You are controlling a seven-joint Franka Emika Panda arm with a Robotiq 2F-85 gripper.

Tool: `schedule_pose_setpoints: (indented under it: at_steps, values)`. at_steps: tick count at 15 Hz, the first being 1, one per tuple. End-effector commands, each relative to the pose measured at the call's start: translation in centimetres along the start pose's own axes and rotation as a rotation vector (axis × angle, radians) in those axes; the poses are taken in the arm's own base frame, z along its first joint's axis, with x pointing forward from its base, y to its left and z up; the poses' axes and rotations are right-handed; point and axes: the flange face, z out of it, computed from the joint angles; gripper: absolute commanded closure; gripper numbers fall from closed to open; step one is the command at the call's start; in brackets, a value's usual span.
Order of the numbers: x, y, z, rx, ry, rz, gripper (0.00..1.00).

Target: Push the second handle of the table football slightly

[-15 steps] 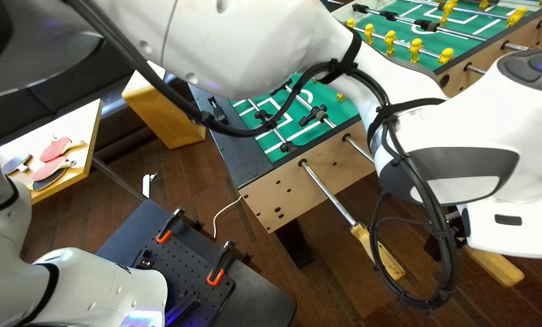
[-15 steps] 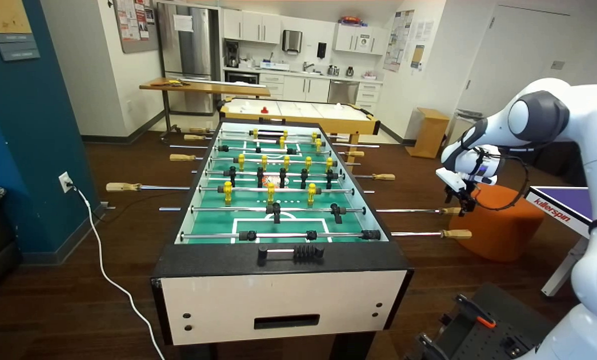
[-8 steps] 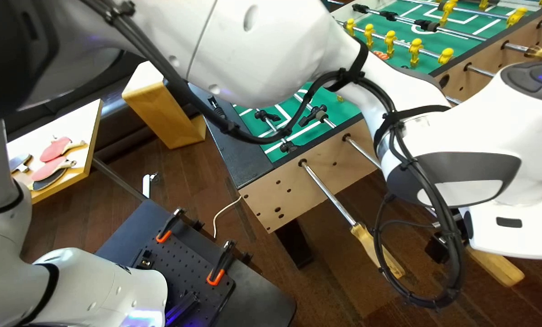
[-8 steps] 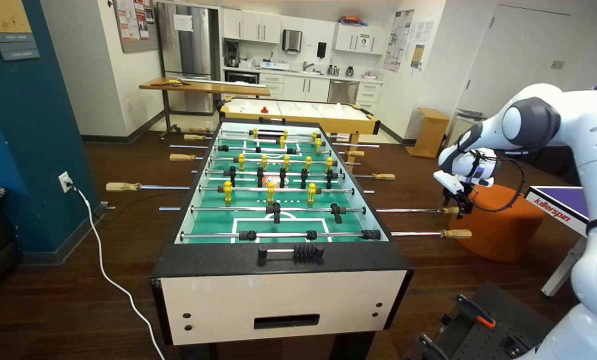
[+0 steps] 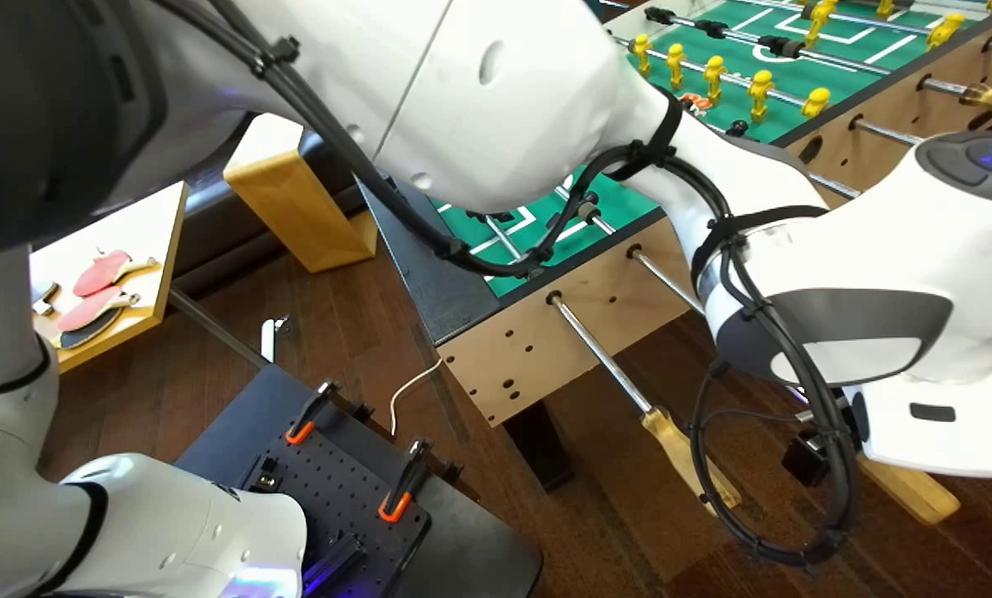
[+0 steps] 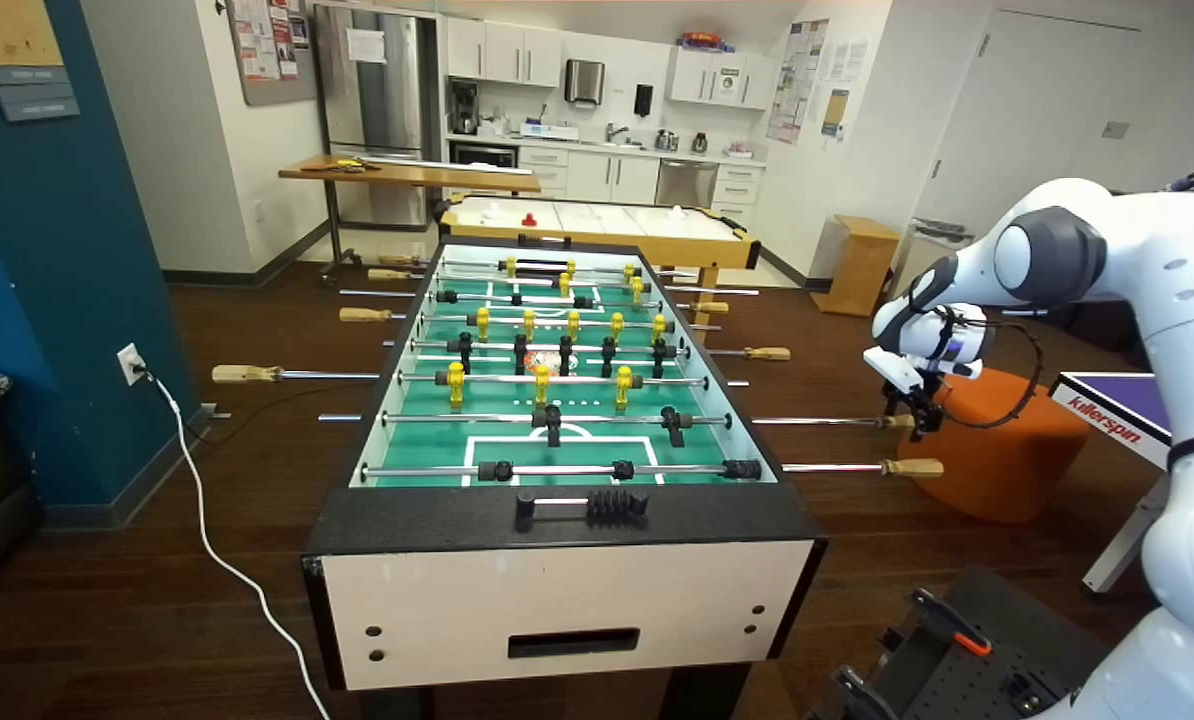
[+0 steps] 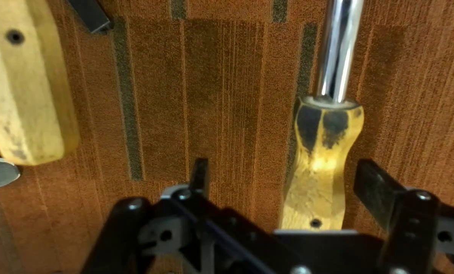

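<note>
The second handle is pale wood with dark marks at its collar, on a chrome rod. It shows in the wrist view [image 7: 318, 163] and in both exterior views [image 5: 915, 492] [image 6: 895, 422]. My gripper [image 7: 286, 177] is open, its dark fingers on either side of this handle, nearer on the right. Neither finger visibly touches it. In an exterior view the gripper [image 6: 907, 418] covers the handle's outer end. In an exterior view the arm hides the gripper [image 5: 807, 458] except one black fingertip part. The table football [image 6: 557, 520] has a green field.
The first handle [image 5: 687, 457] is beside the gripper, and lies left in the wrist view [image 7: 25, 87]. A black cable loop [image 5: 766, 548] hangs from the arm near it. An orange stool [image 6: 1007, 460] and a purple table [image 6: 1127, 405] stand near the arm.
My gripper has moved down and slightly toward the table football. The upper arm has lowered too. The rods and their figures have not visibly moved.
</note>
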Motion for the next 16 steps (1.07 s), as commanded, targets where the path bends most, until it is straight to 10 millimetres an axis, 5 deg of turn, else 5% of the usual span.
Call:
schedule_pose_setpoints:
  at_steps: [1, 8, 16]
  values:
    - [0.3, -0.7, 0.1, 0.003, -0.022, -0.005, 0.32]
    - [0.1, -1.7, -0.3, 0.024, -0.011, -0.016, 0.87]
    - [-3.0, -1.0, -1.5, 0.036, -0.042, -0.074, 0.89]
